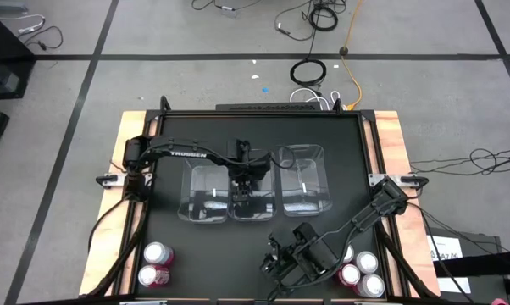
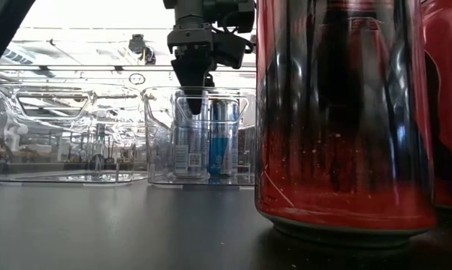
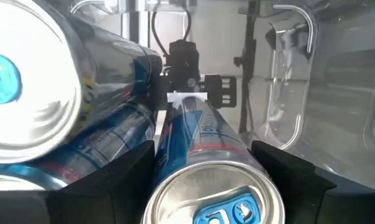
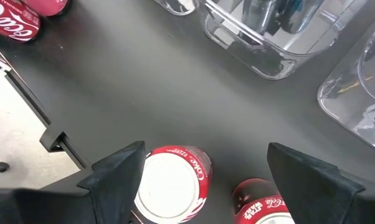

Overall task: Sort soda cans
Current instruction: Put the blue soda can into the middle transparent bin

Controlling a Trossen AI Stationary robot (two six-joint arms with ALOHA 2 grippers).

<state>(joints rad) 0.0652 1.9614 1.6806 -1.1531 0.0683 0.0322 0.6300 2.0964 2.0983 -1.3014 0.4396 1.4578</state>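
Left gripper (image 3: 203,186) fingers clamp a blue can (image 3: 206,168) down inside the middle clear bin (image 1: 246,212) among other blue cans (image 3: 81,124), right gripper (image 4: 200,180) fingers spread open over a red can (image 4: 172,186) near the table's 5 o'clock corner, more red cans (image 1: 156,264) at 7 o'clock.

My workplace is a robotics lab, my black table (image 1: 187,254) on a grey tiled floor (image 1: 424,85), loose cables (image 1: 310,72) trailing behind, bright ceiling lights (image 2: 83,15) overhead
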